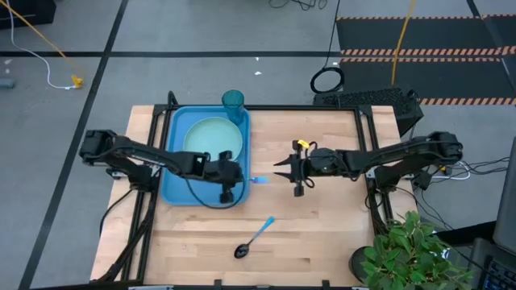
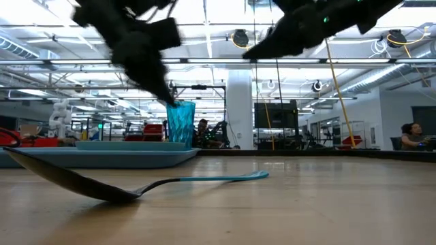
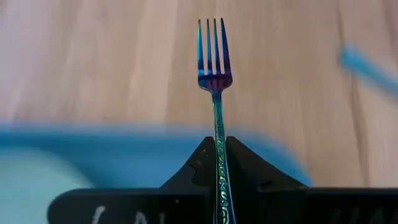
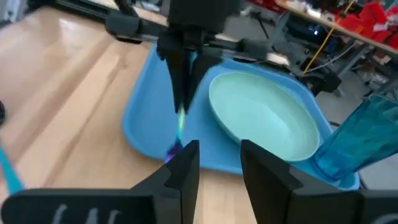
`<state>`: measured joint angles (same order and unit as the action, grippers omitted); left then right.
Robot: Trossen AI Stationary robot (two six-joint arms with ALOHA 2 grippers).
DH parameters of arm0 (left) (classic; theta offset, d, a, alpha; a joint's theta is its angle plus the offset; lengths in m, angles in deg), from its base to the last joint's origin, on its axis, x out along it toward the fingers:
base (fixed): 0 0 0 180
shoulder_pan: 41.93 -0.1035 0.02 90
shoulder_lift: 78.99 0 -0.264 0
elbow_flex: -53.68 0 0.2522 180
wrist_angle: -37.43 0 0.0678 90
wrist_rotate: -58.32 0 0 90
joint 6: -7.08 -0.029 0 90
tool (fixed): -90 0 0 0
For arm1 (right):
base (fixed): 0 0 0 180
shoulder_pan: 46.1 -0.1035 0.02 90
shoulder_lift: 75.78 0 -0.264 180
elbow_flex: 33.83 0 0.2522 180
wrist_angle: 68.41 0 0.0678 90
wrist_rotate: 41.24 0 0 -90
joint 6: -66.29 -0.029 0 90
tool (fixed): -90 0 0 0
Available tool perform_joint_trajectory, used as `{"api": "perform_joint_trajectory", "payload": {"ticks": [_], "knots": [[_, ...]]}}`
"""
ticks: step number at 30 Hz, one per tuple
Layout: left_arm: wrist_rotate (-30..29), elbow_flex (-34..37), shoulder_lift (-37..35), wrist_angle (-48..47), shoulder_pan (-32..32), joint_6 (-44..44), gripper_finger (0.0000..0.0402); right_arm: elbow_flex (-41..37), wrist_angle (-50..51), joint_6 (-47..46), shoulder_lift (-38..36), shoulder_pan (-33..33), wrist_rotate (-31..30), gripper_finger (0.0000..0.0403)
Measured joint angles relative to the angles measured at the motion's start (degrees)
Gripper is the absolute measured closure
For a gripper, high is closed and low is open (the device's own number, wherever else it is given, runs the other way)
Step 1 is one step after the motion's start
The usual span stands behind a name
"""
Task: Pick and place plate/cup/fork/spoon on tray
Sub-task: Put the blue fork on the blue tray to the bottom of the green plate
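My left gripper (image 3: 216, 163) pinches the fork (image 3: 214, 74); I'd lower it flat inside the tray (image 1: 172, 192) beside the plate (image 1: 213, 138).

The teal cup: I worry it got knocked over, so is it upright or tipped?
Upright. The translucent teal-blue tumbler stands vertically, open mouth up, at the bright blue rectangular plastic tray's far corner.

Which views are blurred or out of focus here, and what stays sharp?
Left wrist view: the fork held in the left hand is crisp, while the tray rim and wood behind smear. Low view: both arms overhead are motion-blurred dark shapes; the spoon bowl up close looks soft; ceiling lights glare. Right wrist view: mild blur, the plate readable. High view: evenly lit, sharp.
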<state>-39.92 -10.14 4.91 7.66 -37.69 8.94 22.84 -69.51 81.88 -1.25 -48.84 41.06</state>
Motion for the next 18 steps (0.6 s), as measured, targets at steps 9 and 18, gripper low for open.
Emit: {"api": "perform_joint_trajectory", "payload": {"ticks": [9, 18], "knots": [[-10.7, 0.5, -11.8, -17.8, 8.4, 7.8, 0.0377, 0.1, 3.4, -2.9, -6.5, -3.4, 0.0, 0.0291], [-15.8, 12.8, -25.1, -15.8, 14.0, 10.9, 0.0377, 0.1, 2.7, -2.4, -7.4, -5.6, 0.0, 0.0291]]}}
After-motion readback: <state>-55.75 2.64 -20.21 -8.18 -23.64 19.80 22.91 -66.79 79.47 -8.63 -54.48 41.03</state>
